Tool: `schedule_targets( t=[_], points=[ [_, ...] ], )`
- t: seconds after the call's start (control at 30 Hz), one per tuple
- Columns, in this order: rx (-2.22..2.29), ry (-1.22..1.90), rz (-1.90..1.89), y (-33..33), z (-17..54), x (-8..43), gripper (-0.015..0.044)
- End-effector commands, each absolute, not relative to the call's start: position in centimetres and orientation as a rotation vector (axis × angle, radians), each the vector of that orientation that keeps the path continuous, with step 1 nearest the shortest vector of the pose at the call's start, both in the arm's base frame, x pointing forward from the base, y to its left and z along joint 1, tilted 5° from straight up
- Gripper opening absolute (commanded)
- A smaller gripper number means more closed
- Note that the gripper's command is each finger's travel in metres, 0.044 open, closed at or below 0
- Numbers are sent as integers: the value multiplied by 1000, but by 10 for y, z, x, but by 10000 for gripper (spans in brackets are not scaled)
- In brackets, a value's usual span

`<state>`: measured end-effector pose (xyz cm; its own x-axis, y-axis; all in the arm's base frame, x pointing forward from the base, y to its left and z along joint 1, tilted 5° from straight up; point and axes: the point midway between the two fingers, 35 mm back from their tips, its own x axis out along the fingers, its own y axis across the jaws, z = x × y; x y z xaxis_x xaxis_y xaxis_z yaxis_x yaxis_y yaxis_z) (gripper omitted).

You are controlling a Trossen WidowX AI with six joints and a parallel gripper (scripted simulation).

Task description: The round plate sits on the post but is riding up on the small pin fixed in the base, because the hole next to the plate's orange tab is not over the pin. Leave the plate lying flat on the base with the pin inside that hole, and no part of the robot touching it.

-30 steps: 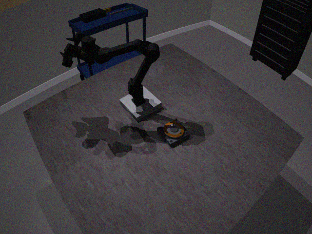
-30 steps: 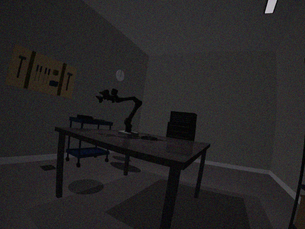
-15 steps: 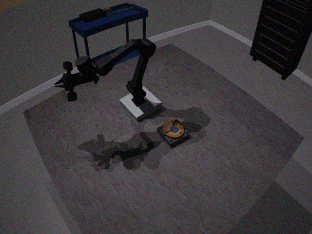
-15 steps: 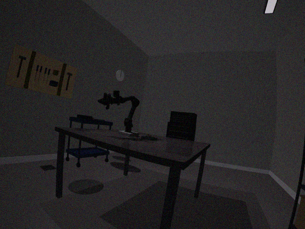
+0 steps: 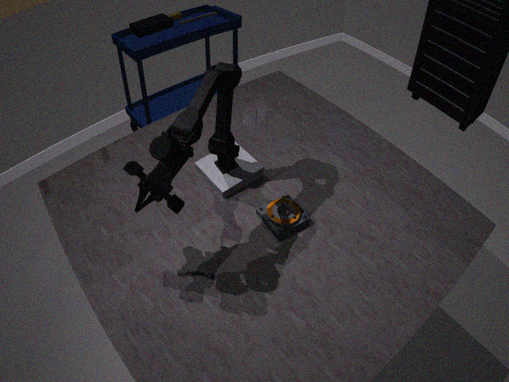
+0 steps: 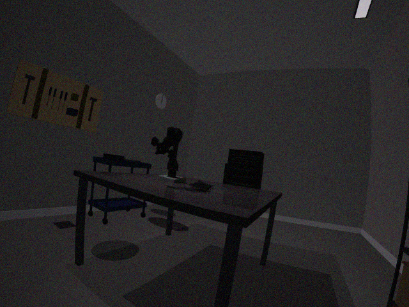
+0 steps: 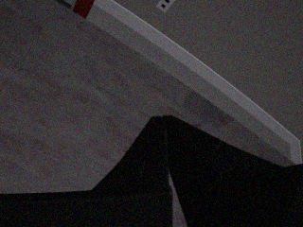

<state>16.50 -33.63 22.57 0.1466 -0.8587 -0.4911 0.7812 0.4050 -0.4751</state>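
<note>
The round plate [image 5: 276,218] shows as an orange ring on the dark square base [image 5: 281,235], right of the arm's foot in the top view. An arm shadow crosses it. The tab, hole and pin cannot be made out, nor whether the plate lies flat. In the exterior view the base [image 6: 201,186] is a low dark shape. My gripper [image 5: 137,209] [image 6: 156,153] [image 7: 161,126] is shut and empty, its fingertips together. It hangs high above the table, well to the left of the plate, touching nothing. The plate is out of the wrist view.
The arm's foot stands on a white mounting plate [image 5: 208,167] between gripper and base. The table top [image 5: 328,287] [image 6: 158,188] carries dark arm shadows. A blue cart [image 5: 137,51] [image 6: 115,204] stands behind the table, and a dark tool chest [image 5: 456,61] [image 6: 244,168] beyond it.
</note>
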Motion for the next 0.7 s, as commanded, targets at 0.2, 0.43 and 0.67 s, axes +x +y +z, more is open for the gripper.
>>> schedule_targets(
  t=[0.2, 0.43, 0.67],
  points=[
    [-14, 881, -751, -222, 178, 274, 0],
    [6, 1019, -474, -126, 147, 307, 0],
    [-9, 1183, -237, -32, 123, 307, 0]
  ],
)
